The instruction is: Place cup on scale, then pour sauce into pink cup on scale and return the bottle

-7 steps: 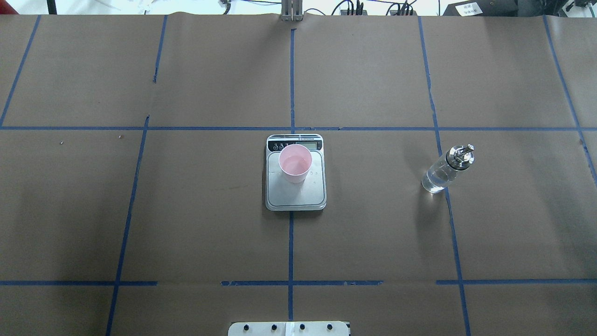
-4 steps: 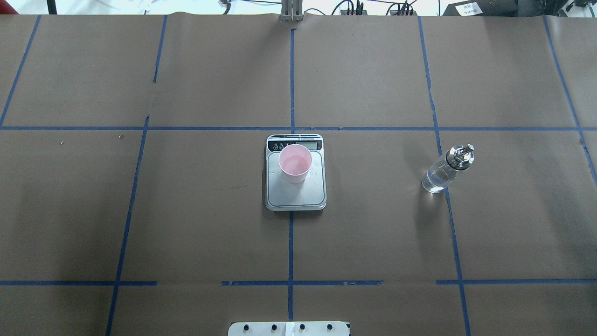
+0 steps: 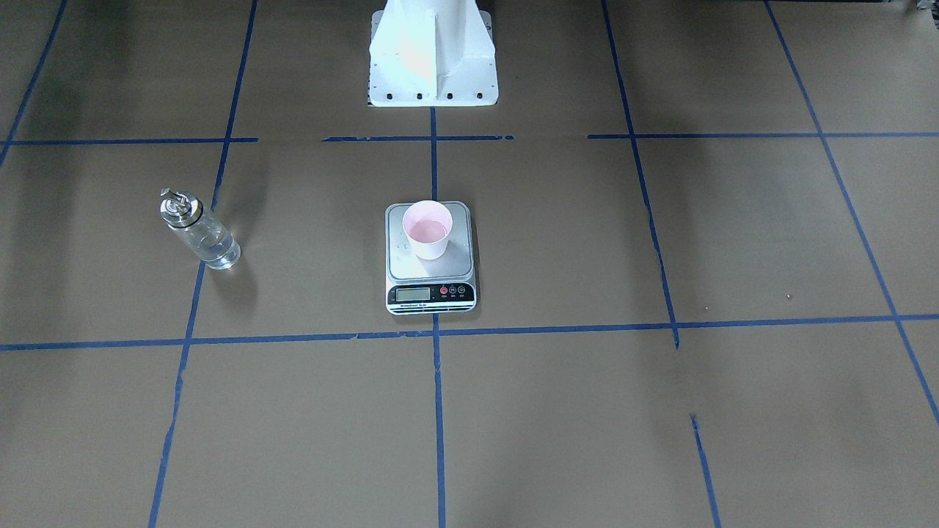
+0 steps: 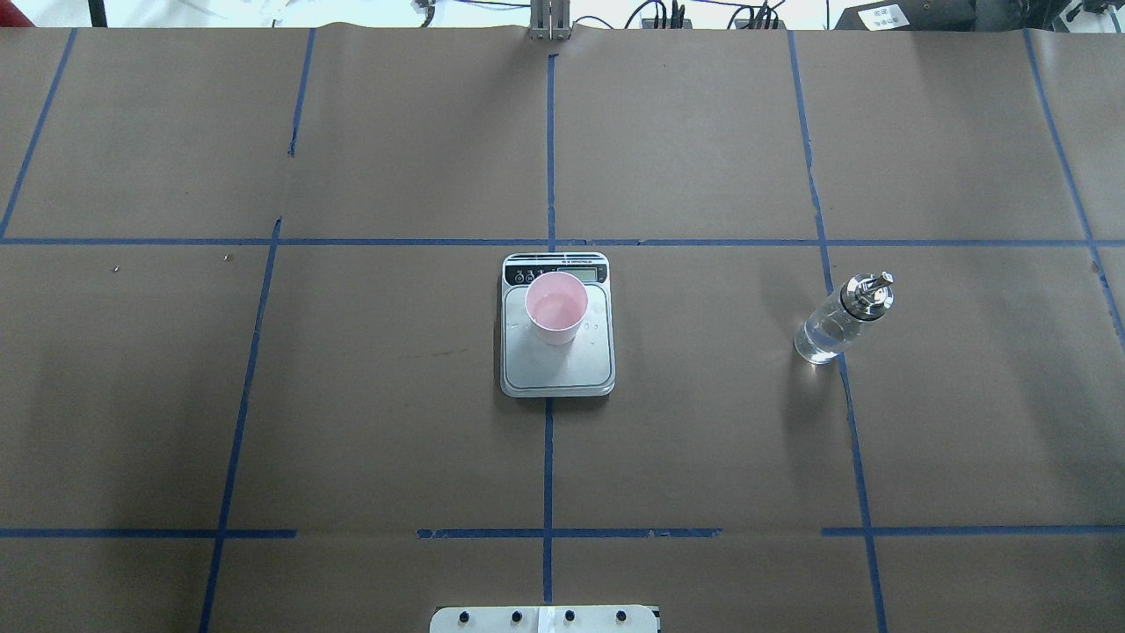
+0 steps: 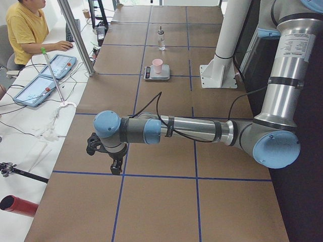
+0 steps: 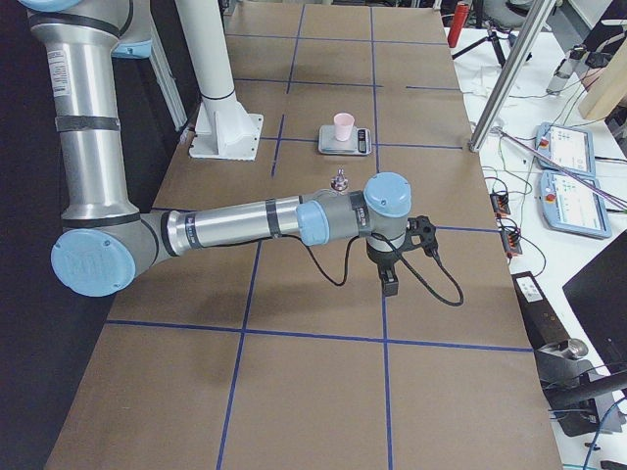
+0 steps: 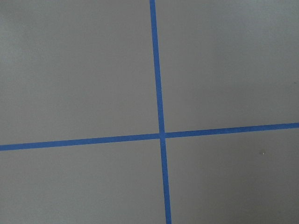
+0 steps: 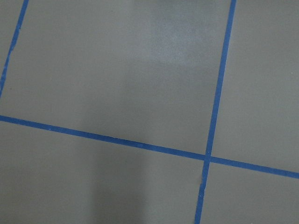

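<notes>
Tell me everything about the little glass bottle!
The bottle is small, round and made of clear glass, with a shiny silver cap and thin spout on top. Clear liquid shows inside. It stands upright on the brown table cover, beside a blue tape line, apart from the scale. Nothing else touches it.

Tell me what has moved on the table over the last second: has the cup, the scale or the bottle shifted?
Nothing visibly changed in the overhead view. The pink cup stands where it was on the scale, towards its display end. The glass bottle stands upright in the same spot, apart from the scale on the robot's right side.
</notes>
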You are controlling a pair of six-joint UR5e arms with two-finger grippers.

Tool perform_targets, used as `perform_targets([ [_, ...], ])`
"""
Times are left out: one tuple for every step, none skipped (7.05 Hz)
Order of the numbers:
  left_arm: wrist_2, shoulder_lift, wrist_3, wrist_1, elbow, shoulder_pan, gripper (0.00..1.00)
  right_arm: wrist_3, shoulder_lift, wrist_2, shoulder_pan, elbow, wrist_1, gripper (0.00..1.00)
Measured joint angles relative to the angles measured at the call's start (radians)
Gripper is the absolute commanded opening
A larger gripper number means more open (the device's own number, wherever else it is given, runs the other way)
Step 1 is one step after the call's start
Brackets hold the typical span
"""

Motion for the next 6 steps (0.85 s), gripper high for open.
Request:
perform_targets([
  [0.001, 0.006, 0.0, 0.0, 0.003, 0.0, 1.0, 0.001, 0.0, 0.0, -0.001, -0.003, -0.001, 1.0],
  [0.002, 0.01, 0.001, 0.0, 0.004, 0.0, 1.0, 0.002, 0.001, -0.004, -0.005, -0.01, -0.002, 1.0],
  [0.003, 0.012, 0.001, 0.0, 0.004, 0.0, 1.0, 0.002, 0.005, -0.009, -0.012, -0.023, -0.004, 1.0],
  [0.002, 0.012, 0.0, 0.0, 0.003, 0.001, 1.0, 0.002, 0.01, -0.012, -0.016, -0.041, -0.008, 1.0],
  [0.001, 0.008, -0.001, 0.0, 0.002, 0.002, 1.0, 0.001, 0.016, -0.014, -0.018, -0.057, -0.014, 1.0],
  [0.002, 0.006, 0.001, -0.002, 0.001, 0.003, 1.0, 0.0, 0.022, -0.017, -0.018, -0.073, -0.023, 1.0],
])
